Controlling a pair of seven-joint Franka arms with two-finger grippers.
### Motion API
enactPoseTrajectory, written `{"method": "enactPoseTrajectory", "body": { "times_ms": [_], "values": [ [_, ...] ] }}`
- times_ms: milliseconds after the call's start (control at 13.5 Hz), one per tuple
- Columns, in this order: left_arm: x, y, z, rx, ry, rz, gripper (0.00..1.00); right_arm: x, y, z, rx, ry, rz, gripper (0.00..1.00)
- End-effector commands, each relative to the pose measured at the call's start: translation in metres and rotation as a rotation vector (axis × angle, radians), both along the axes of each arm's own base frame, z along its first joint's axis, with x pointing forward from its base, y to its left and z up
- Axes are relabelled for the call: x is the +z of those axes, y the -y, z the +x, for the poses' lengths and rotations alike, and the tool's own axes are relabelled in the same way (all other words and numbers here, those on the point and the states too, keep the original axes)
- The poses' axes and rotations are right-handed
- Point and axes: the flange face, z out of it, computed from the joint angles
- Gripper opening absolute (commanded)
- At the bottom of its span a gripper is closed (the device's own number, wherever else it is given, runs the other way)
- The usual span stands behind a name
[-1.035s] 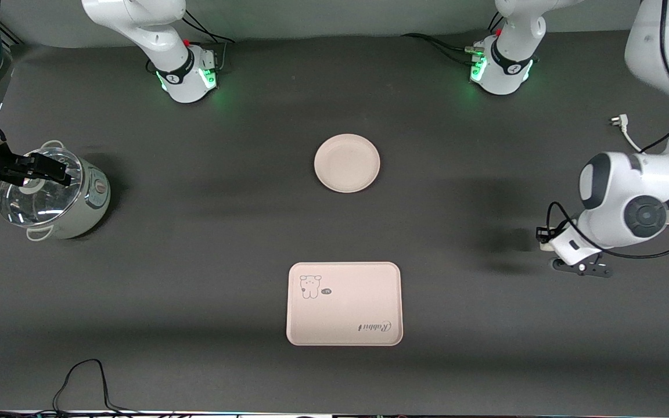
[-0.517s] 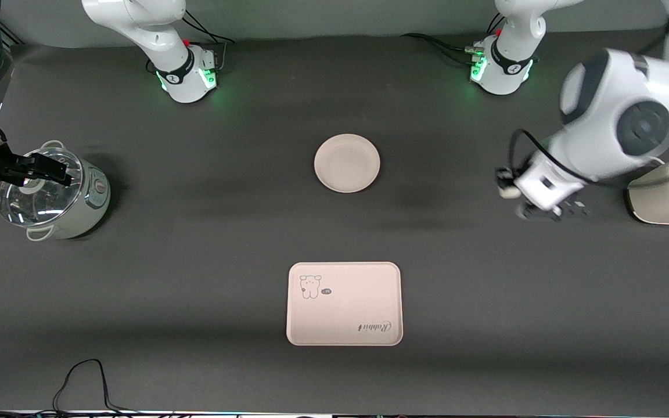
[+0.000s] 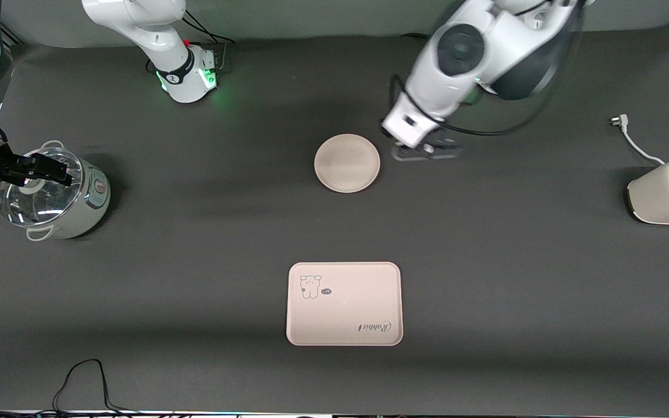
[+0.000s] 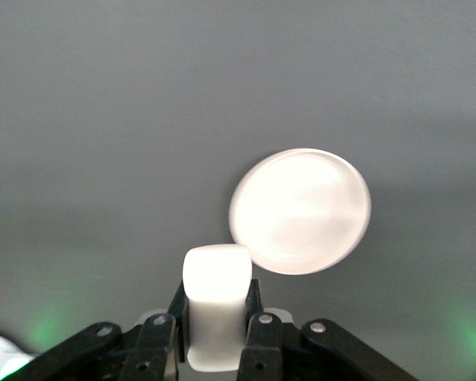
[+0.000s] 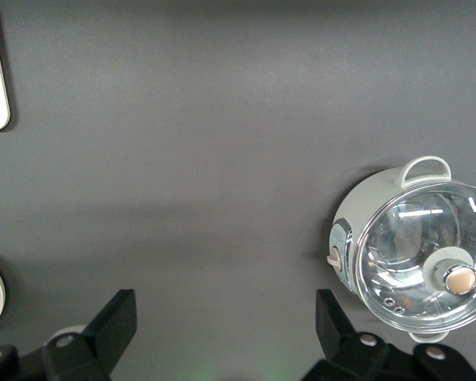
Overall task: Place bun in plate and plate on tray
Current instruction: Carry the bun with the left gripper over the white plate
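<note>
Left hand (image 4: 216, 333): fingers pressed together on the bun (image 4: 215, 305), which stands upright between them, its top clear above the fingertips. In the front view this hand (image 3: 425, 152) hangs over bare worktop (image 3: 514, 278) just beside the plate (image 3: 346, 162), on the side toward the left arm's end; the bun itself cannot be made out in that view. The hand is not over the plate.

Plate: round, cream, lying flat mid-worktop with nothing in it. The left wrist view shows it (image 4: 300, 210) close to the held bun.

Tray (image 3: 344, 303): lying flat, nearer to the front camera than the plate and well apart from it, with nothing on it. Animal drawing and script visible on its surface.

Right hand (image 3: 35, 169): fingers spread wide apart, holding nothing, waiting over a glass-lidded cooker pot (image 3: 56, 194) at the right arm's end of the worktop. The right wrist view shows its fingers (image 5: 111, 324) apart, the pot (image 5: 412, 254) below.

A white toaster (image 3: 668, 191) with trailing cord stands at the left arm's end.
</note>
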Motion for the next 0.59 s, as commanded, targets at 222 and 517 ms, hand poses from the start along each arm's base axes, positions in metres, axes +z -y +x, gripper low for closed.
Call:
{"method": "enactPoseTrajectory", "body": {
  "times_ms": [222, 517],
  "values": [
    [-0.119, 0.087, -0.043, 0.083, 0.006, -0.055, 0.3, 0.001, 0.002, -0.002, 0.013, 0.006, -0.008, 1.0],
    [-0.211, 0.106, -0.054, 0.076, 0.067, 0.006, 0.31, 0.0, 0.002, -0.002, 0.009, 0.005, -0.007, 1.0]
  ]
}}
